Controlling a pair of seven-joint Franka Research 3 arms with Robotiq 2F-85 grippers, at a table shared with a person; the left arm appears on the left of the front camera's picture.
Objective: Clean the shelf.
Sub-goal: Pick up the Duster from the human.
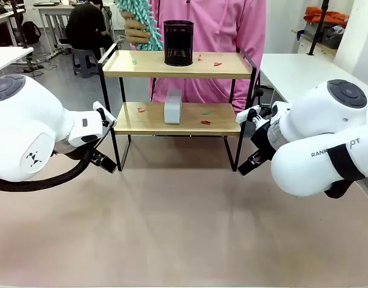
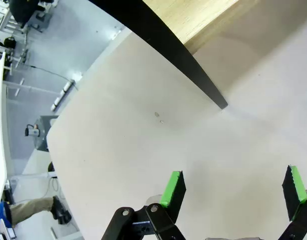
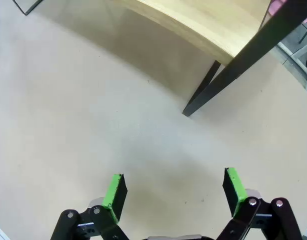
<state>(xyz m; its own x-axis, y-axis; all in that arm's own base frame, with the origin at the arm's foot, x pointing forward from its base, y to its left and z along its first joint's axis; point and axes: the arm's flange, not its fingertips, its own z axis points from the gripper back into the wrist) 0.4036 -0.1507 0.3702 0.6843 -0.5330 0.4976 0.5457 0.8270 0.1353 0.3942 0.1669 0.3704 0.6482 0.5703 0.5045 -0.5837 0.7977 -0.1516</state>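
Observation:
The shelf [image 1: 178,64] is a two-tier rack of light wooden boards in a black frame, standing at the far middle of the table. A black mesh cup [image 1: 178,42] stands on its top board, a white box [image 1: 172,106] on its lower board, and small red and green scraps [image 1: 205,122] lie on both. My left gripper [image 1: 104,162] hangs by the shelf's left front leg [image 2: 193,70], open and empty above the tabletop. My right gripper [image 1: 249,164] hangs by the right front leg [image 3: 201,95], also open and empty. Both pairs of green pads [image 2: 172,188] [image 3: 115,190] stand wide apart.
A person in a pink top [image 1: 232,24] stands behind the shelf, holding a teal and white duster [image 1: 139,21] beside the cup. The beige tabletop [image 1: 184,228] spreads in front of the shelf. White desks [image 1: 292,72] stand at both sides.

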